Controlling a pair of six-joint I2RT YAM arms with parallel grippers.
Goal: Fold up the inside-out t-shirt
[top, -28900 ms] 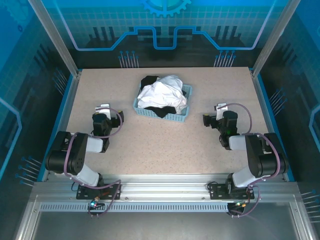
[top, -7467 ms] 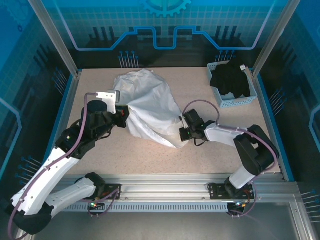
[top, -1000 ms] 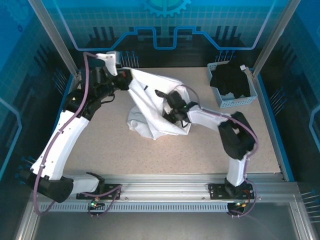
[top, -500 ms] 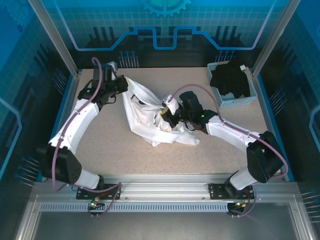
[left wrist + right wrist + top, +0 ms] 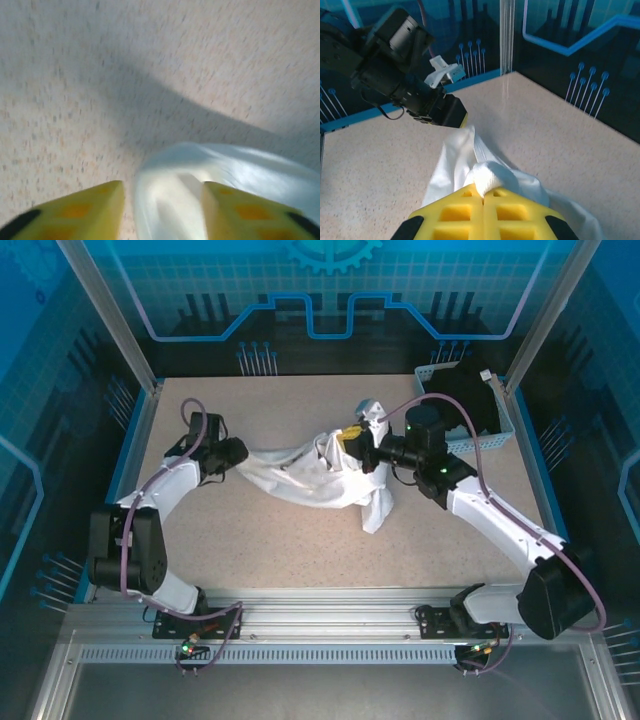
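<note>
The white inside-out t-shirt (image 5: 300, 475) hangs bunched from my right gripper above the middle of the table, with one end trailing toward the front (image 5: 375, 510). My right gripper (image 5: 357, 445) holds a fold of it at the right end. In the right wrist view its yellow fingers (image 5: 465, 215) are shut on a wad of the t-shirt (image 5: 455, 160). My left gripper (image 5: 240, 453) sits low at the shirt's left end. In the left wrist view its jaws (image 5: 161, 190) stand apart, with the t-shirt (image 5: 225, 165) lying loose between them and a gap on the left side.
A light blue basket (image 5: 455, 447) holding a black garment (image 5: 460, 400) stands at the back right corner. Bare speckled tabletop (image 5: 280, 550) stretches in front of the shirt. Frame posts and blue walls close in the table's sides and back.
My left gripper lifted the shirt's left end, then came lower again and its jaws began to open. My right gripper closed on a fold of shirt and lifted it.
</note>
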